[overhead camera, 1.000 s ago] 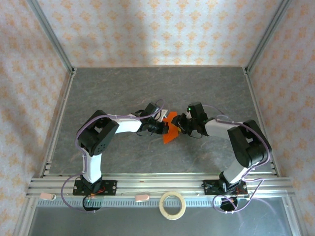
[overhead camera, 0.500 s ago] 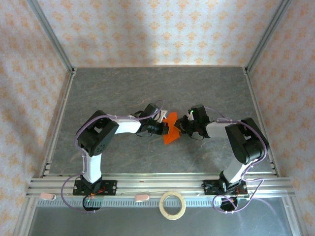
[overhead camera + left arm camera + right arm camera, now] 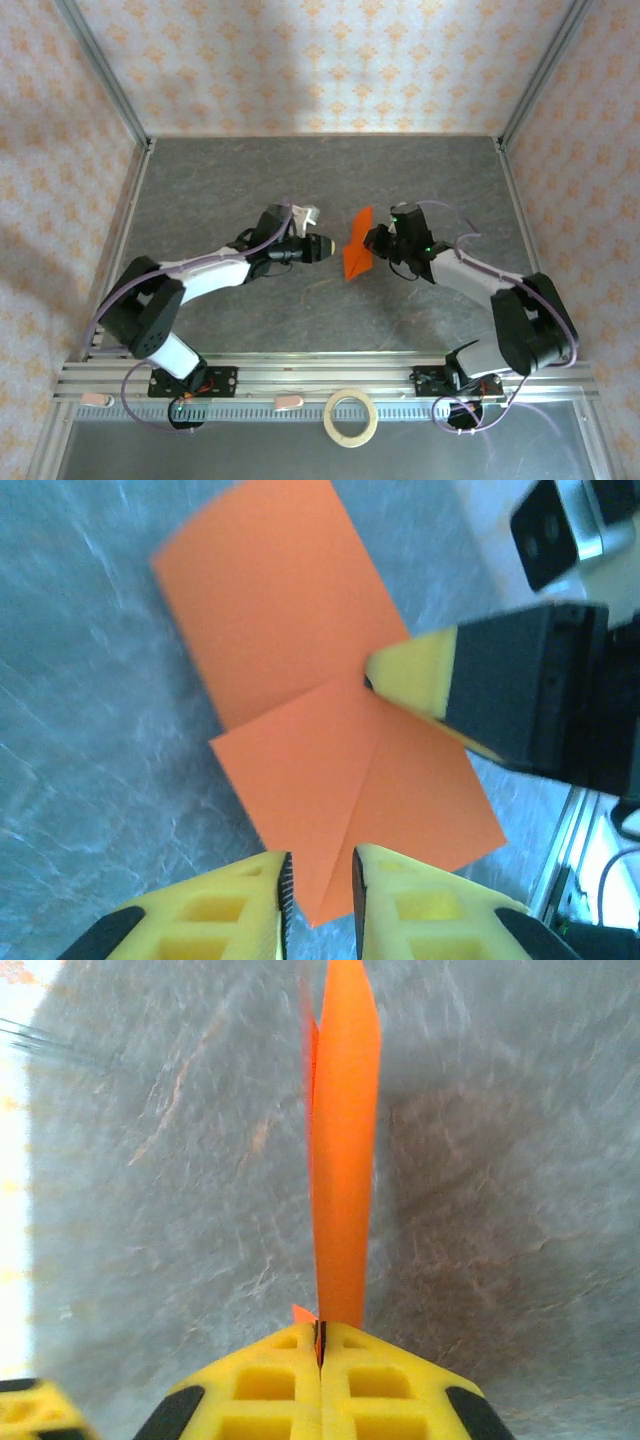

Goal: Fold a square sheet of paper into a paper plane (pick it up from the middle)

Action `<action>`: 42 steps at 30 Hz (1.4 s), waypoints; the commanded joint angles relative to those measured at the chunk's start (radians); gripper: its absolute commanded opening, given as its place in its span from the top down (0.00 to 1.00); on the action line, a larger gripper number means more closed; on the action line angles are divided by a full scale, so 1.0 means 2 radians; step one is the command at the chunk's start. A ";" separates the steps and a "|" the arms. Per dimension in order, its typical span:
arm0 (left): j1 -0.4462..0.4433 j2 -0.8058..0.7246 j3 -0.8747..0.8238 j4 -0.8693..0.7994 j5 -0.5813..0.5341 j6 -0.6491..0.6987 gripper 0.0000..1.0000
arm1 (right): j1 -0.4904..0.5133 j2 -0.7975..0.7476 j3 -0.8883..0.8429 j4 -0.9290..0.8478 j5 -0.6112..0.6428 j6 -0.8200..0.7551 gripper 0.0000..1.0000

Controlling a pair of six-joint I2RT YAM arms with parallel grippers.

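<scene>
The folded orange paper (image 3: 358, 256) stands on edge above the grey table, near its middle. My right gripper (image 3: 377, 240) is shut on the paper's right edge; in the right wrist view the sheet (image 3: 343, 1160) rises straight out from between the closed yellow pads (image 3: 321, 1345). My left gripper (image 3: 323, 248) sits just left of the paper. In the left wrist view its jaws (image 3: 320, 865) stand a little apart, with the paper's lower corner (image 3: 330, 730) in the gap, touching neither pad. The right gripper's fingertip (image 3: 415, 675) pinches the sheet at its crease.
A pale tape ring (image 3: 351, 417) lies on the front rail between the arm bases. Aluminium frame rails (image 3: 130, 240) and patterned walls border the grey table (image 3: 300, 180) on three sides.
My left gripper has let go of the paper and risen. The right gripper has shut on the paper and turned it up on edge.
</scene>
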 commanded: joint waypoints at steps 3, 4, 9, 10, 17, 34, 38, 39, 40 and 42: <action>0.035 -0.054 -0.059 0.086 -0.034 -0.066 0.73 | 0.080 -0.002 0.110 -0.167 0.272 -0.072 0.99; 0.039 -0.060 -0.061 0.085 -0.031 -0.070 0.70 | 0.085 0.003 0.122 -0.184 0.289 -0.067 0.99; 0.040 -0.094 -0.073 0.073 -0.037 -0.083 0.61 | 0.126 0.026 0.181 -0.296 0.456 -0.023 0.99; 0.040 -0.099 -0.076 0.068 -0.044 -0.083 0.59 | 0.133 0.028 0.188 -0.309 0.477 -0.025 0.99; 0.067 -0.151 -0.115 0.065 -0.094 -0.101 0.48 | 0.163 0.036 0.203 -0.368 0.591 -0.028 0.98; 0.173 -0.330 -0.187 -0.047 -0.187 -0.088 0.53 | 0.219 0.206 0.224 -0.315 0.586 -0.074 0.97; 0.179 -0.349 -0.191 -0.060 -0.198 -0.085 0.52 | 0.247 0.249 0.245 -0.283 0.542 -0.093 0.92; 0.181 -0.349 -0.189 -0.064 -0.197 -0.083 0.52 | 0.250 0.256 0.250 -0.273 0.521 -0.096 0.91; 0.181 -0.349 -0.186 -0.070 -0.196 -0.082 0.52 | 0.251 0.262 0.254 -0.263 0.499 -0.098 0.90; 0.181 -0.349 -0.182 -0.077 -0.187 -0.082 0.52 | 0.253 0.264 0.258 -0.234 0.443 -0.097 0.86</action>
